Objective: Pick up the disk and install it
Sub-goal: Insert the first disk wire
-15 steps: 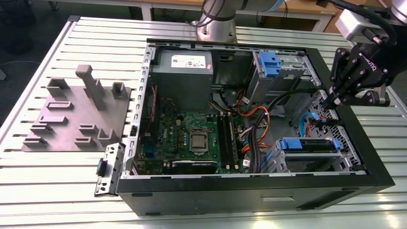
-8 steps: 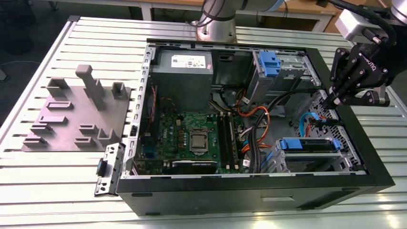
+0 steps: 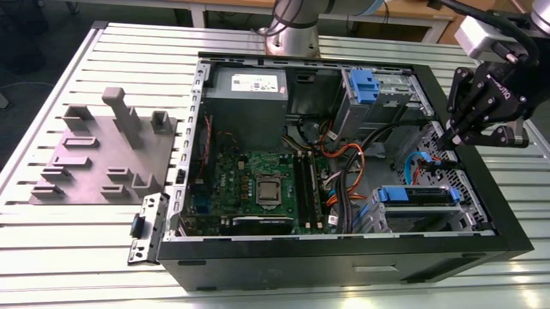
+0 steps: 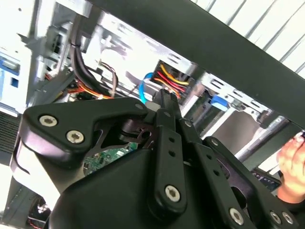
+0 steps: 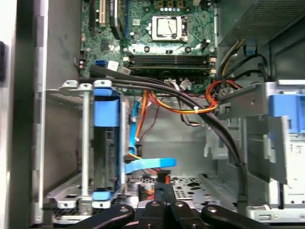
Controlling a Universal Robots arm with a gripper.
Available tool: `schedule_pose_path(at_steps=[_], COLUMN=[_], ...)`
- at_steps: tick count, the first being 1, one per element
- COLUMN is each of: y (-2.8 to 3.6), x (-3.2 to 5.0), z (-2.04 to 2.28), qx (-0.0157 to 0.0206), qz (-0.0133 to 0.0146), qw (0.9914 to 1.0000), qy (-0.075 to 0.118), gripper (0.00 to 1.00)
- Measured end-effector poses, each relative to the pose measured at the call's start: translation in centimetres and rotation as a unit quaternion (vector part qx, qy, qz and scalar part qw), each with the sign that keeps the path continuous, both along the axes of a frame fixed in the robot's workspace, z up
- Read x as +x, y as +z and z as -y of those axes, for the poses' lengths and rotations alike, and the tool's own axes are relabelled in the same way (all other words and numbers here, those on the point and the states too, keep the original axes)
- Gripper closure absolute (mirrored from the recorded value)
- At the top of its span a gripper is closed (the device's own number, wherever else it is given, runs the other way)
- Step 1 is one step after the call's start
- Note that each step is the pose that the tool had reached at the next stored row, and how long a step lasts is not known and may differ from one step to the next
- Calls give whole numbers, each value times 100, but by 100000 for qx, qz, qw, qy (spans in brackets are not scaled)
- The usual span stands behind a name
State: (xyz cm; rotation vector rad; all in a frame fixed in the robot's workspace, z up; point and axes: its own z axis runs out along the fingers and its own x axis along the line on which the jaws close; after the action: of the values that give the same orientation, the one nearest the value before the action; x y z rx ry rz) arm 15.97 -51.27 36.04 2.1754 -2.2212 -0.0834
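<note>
The jaws (image 3: pixel 444 143) hang above the open case (image 3: pixel 344 254), at its rim on the exterior view's right, tips pointing down. In both wrist views the two fingertips (image 5: pixel 163 187) lie pressed together with nothing between them: clenched and empty.

The disk (image 3: pixel 418 195) sits in the drive cage (image 3: pixel 421 215) at the case's near corner on the exterior view's right, its blue bracket showing on top. In the first wrist view the disk (image 5: pixel 106 143) stands on edge in the cage (image 5: pixel 71 143), blue bracket at both ends, with a flat blue cable (image 5: pixel 147 164) running from beside it towards the fingertips. The jaws are near the disk but not touching it.

The motherboard (image 3: pixel 257 187) lies on the case floor, and a grey power supply (image 3: pixel 249 87) sits at the far end. A second blue bracket (image 3: pixel 364 87) sits in the far bay. On the slatted tabletop (image 3: pixel 51 251), a grey fixture plate (image 3: pixel 99 154) lies beside the case on the exterior view's left. In the second wrist view a hand (image 4: pixel 291 169) shows at the edge.
</note>
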Motion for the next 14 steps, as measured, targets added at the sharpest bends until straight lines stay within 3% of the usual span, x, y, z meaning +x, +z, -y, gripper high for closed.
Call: schedule_pose_path(at_steps=[4,8,13,14], y=[-2,-2,-2,-4], x=[5,24,35,39], z=[18,19,18,18], qx=[-72,-1502,-1611,-1626], qz=[0,1,-12,-16], qw=[100000,99989,99987,99987], qy=[2,-2,7,1], gripper=[89,89,89,83])
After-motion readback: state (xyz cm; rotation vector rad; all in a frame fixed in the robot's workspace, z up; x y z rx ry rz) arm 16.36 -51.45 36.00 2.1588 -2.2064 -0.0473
